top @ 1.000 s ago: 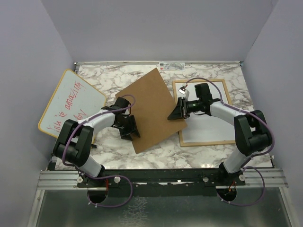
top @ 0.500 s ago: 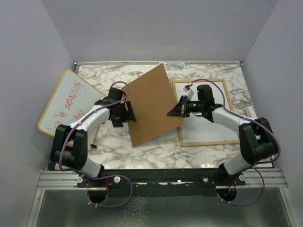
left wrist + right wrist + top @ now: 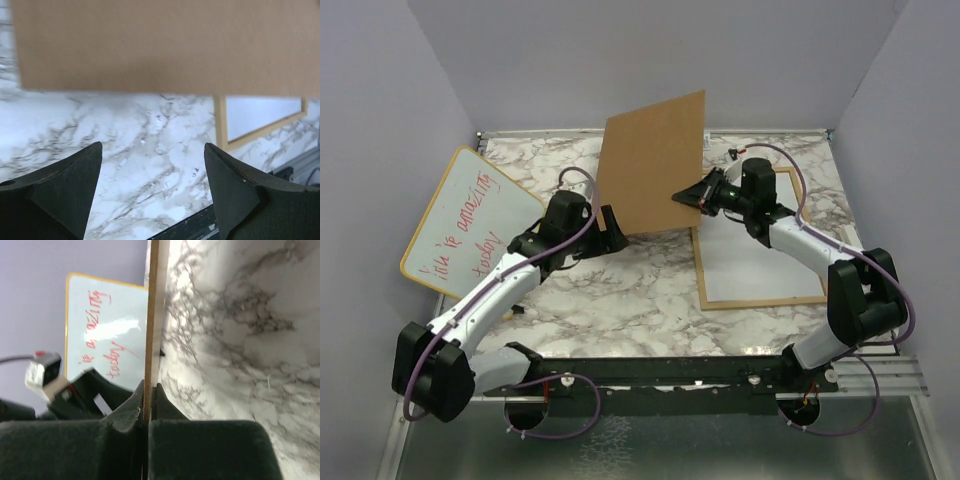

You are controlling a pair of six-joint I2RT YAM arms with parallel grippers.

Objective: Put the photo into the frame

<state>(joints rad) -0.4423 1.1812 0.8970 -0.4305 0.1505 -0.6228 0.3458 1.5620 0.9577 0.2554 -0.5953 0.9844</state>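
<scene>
Broadly, the marble table (image 3: 620,300) carries everything, and over its far middle the brown backing board (image 3: 655,160) stands nearly upright, apparently lifted off the surface. The frame (image 3: 760,303) lies flat at the right, to the right of the board and nearer than it, its long axis running near to far. A white sheet inside its rails is probably the photo (image 3: 760,260), face down. The right gripper (image 3: 692,197) is clenched on the board's right edge, just over the frame's far left corner. That makes it the nearer arm, and it likely needs only to swing the board rightward and down. The left gripper (image 3: 612,228) hovers by the board's lower left edge, jaws spread wide and empty.
</scene>
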